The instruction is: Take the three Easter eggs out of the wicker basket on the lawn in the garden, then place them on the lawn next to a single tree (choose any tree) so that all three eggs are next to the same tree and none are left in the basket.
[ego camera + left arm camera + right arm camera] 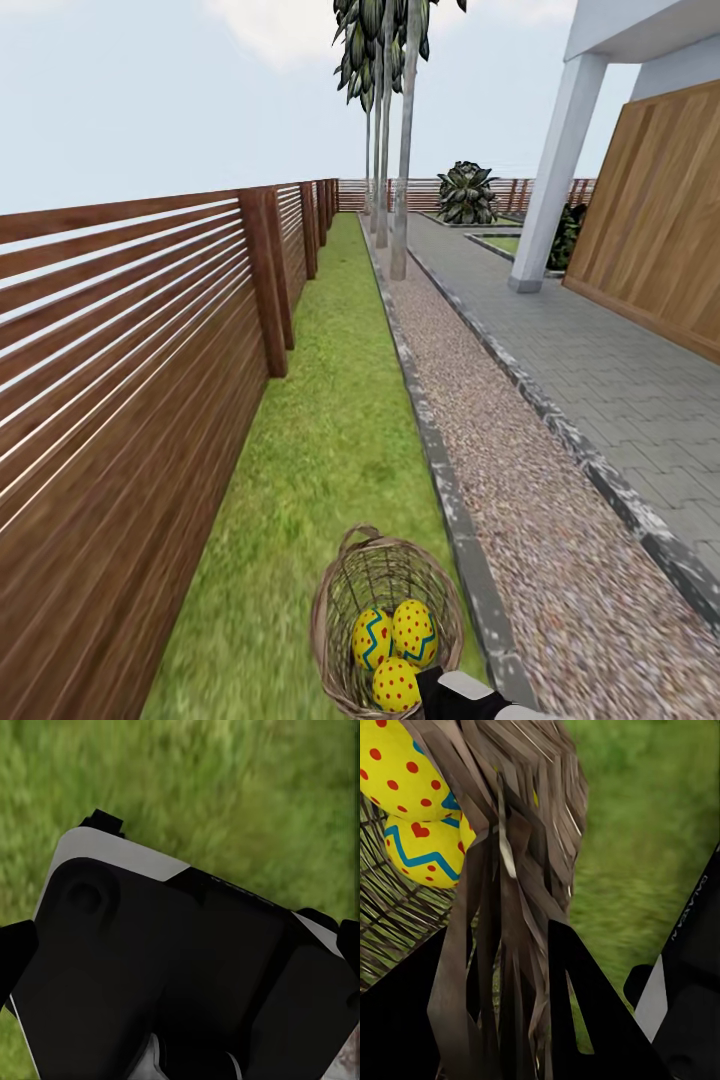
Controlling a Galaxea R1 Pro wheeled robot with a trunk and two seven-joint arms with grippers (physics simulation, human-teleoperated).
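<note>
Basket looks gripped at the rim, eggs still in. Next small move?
Probably roll forward along the lawn toward the nearest tree, keeping the wicker basket level. The right gripper appears closed on its rim, all three Easter eggs still sit inside, and the grey trunks stand well ahead beside the grass strip.

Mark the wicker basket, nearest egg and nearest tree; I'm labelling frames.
wicker basket [335,600], head view, left wall.
nearest egg [396,685], head view, its middle.
nearest tree [402,180], head view, mid trunk.
</note>
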